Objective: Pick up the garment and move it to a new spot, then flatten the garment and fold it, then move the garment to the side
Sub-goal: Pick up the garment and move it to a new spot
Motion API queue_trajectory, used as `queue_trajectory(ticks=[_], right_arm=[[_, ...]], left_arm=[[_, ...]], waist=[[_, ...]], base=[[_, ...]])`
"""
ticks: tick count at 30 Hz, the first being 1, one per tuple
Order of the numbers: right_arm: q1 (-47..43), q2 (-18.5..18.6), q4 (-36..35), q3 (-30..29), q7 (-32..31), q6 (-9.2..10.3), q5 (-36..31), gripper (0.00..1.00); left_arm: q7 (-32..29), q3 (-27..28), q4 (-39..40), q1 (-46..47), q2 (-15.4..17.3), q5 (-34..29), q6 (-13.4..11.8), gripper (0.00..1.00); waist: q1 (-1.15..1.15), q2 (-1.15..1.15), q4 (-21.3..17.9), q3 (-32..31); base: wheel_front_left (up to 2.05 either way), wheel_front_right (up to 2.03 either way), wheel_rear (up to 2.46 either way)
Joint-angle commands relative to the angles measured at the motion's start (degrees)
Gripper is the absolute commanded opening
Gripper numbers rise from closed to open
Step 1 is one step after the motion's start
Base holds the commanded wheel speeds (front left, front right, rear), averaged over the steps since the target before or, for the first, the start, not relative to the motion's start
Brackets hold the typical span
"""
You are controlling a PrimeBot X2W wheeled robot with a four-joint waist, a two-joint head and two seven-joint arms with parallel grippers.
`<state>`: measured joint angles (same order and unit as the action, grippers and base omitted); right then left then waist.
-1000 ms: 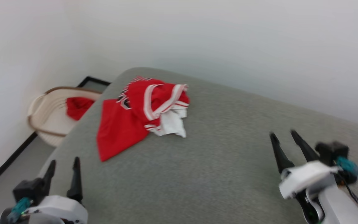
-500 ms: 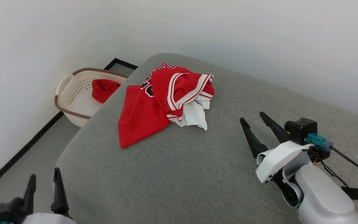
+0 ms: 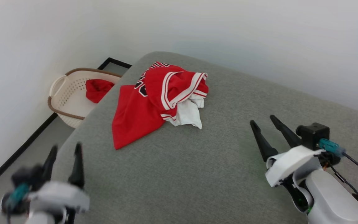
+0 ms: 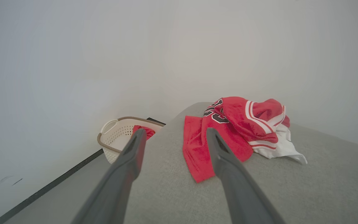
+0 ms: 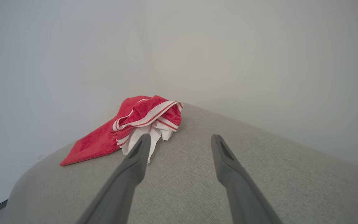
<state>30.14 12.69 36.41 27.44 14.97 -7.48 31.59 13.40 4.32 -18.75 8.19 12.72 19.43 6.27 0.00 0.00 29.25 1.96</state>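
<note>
Garment: a red jersey point(image 3: 154, 102) with a white sleeve and red-and-white striped trim is shown crumpled on the far left part of the grey upholstered surface point(image 3: 197, 165). A flat red flap is spread toward the near edge.
Left pincer point(image 3: 66, 147): seen blurred at the near left edge of the surface. Its fingers are spread wide and nothing is held. The garment lies ahead and to its right, well apart.
Right pincer point(image 3: 263, 120): held over the right part of the surface, fingers spread wide, nothing gripped. The garment lies ahead and to its left, apart.
Left wrist view: the garment point(image 4: 247, 121) is seen beyond the fingertips, toward the right.
Right wrist view: the garment point(image 5: 141, 115) is seen beyond the left finger.
Basket point(image 3: 61, 96): a cream perforated laundry basket is set on the floor by the surface's far left corner, with a red cloth point(image 3: 96, 90) inside.
</note>
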Motion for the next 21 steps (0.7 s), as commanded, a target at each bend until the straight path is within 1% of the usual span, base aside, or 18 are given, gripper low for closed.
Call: queue_trajectory(ticks=[1, 3, 7, 13, 17, 18, 21], right_arm=[[-1.54, 0.50, -0.91, -1.51, 0.27, -0.02, -0.77, 1.00], [-1.39, -0.44, -2.34, -1.26, 0.28, -0.03, -2.06, 1.00], [0.73, 0.05, -3.98, -0.44, 0.27, -0.01, -4.17, 1.00], [3.80, -0.33, -5.75, 0.85, 0.25, -0.01, -5.58, 1.00], [4.81, -0.89, -6.64, 0.93, 0.25, -0.01, -5.70, 1.00], [4.81, -0.89, -6.64, 0.93, 0.25, -0.01, -5.70, 1.00], [5.04, -1.19, -7.50, 0.42, 0.26, -0.01, -5.89, 1.00]], left_arm=[[-0.72, -1.78, -1.41, 3.78, 1.11, -0.73, 0.62, 1.00], [-0.71, -2.19, -3.11, 7.72, 3.02, 0.45, 0.79, 1.00], [-0.39, -3.40, -7.13, 17.16, 6.52, 1.98, 1.25, 1.00], [0.34, -7.44, -16.27, 29.59, 13.37, 3.95, 1.22, 1.00], [-1.13, -11.10, -22.45, 36.14, 16.78, 8.36, 1.25, 1.00], [-1.13, -11.10, -22.45, 36.14, 16.78, 8.36, 1.25, 1.00], [-4.95, -14.27, -25.84, 39.71, 18.48, 14.32, 1.24, 1.00]], waist=[[0.00, 0.00, -0.78, 0.35], [0.00, 0.00, -3.70, 2.18], [0.00, 0.00, -10.00, 7.36], [0.00, 0.00, -18.41, 13.57], [0.00, 0.00, -22.52, 16.40], [0.00, 0.00, -22.52, 16.40], [0.00, 0.00, -24.46, 17.86]], base=[[0.00, 0.00, 0.00], [0.00, 0.00, 0.00], [0.00, 0.00, 0.00], [0.00, 0.00, 0.00], [0.00, 0.00, 0.00], [0.00, 0.00, 0.00], [0.00, 0.00, 0.00]])
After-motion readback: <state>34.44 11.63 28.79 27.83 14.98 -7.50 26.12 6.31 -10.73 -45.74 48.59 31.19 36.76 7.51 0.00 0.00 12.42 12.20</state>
